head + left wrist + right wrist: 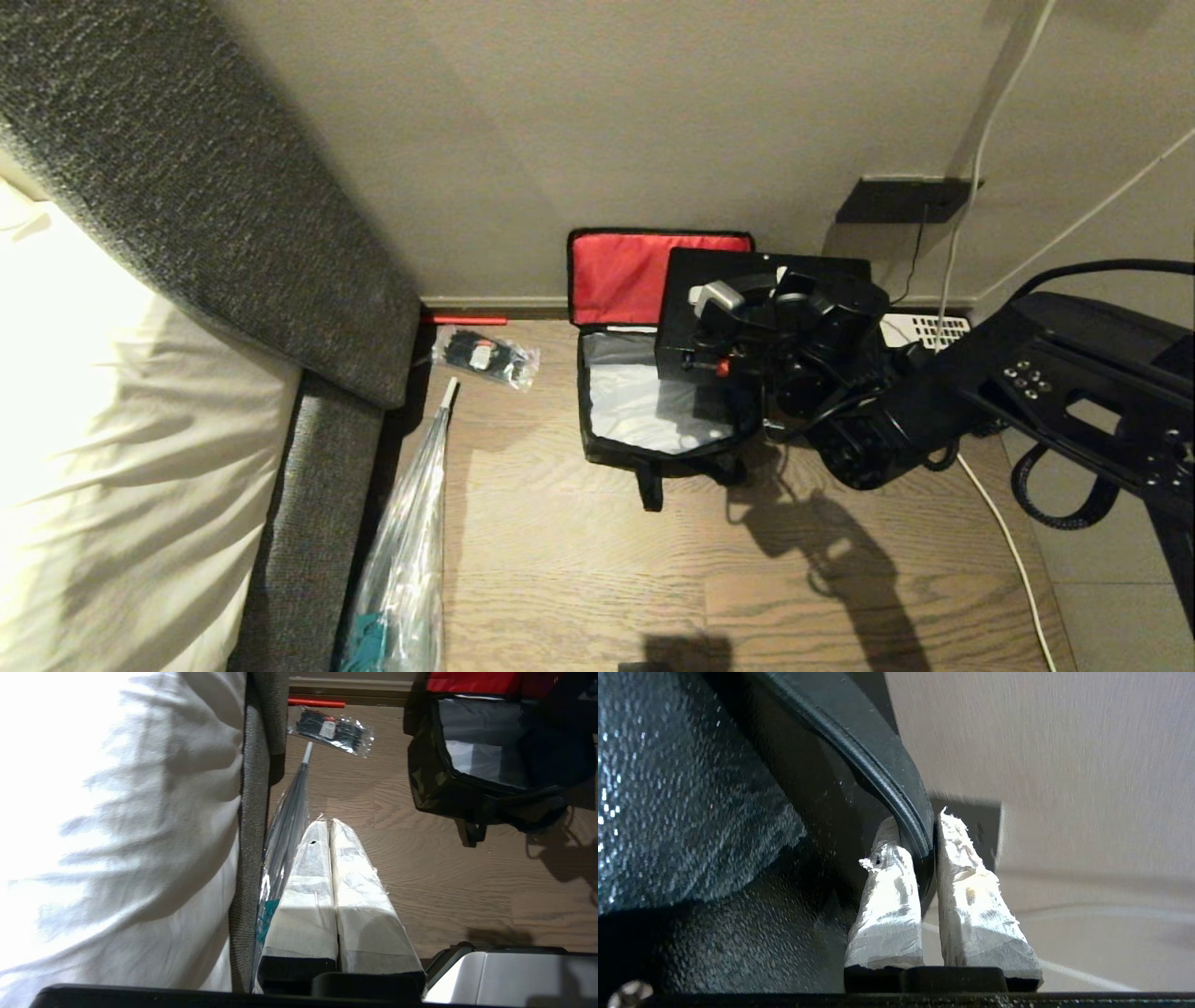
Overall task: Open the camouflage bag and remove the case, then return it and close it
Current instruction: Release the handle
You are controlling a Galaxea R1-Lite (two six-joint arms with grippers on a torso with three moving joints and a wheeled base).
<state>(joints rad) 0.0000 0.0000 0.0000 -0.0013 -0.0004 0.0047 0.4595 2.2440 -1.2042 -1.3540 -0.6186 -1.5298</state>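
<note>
The camouflage bag [644, 459] sits open on the wooden floor against the wall, its red-lined lid [616, 275] standing up and its grey lining bare. The flat black case [686, 317] hangs tilted over the bag's right side, a small red mark [722, 368] near its lower edge. My right gripper [717, 301] is shut on the case's handle. In the right wrist view the white-wrapped fingers [887, 891] pinch the case's black handle. My left gripper [324, 826] is shut and empty, parked high, left of the bag [434, 788].
A clear packet [485, 357] lies left of the bag by the wall. A plastic-wrapped umbrella [411, 541] lies along the grey bed frame [308, 523]. A white power strip [924, 329], a white cable [1008, 541] and a black wall plate [896, 201] are on the right.
</note>
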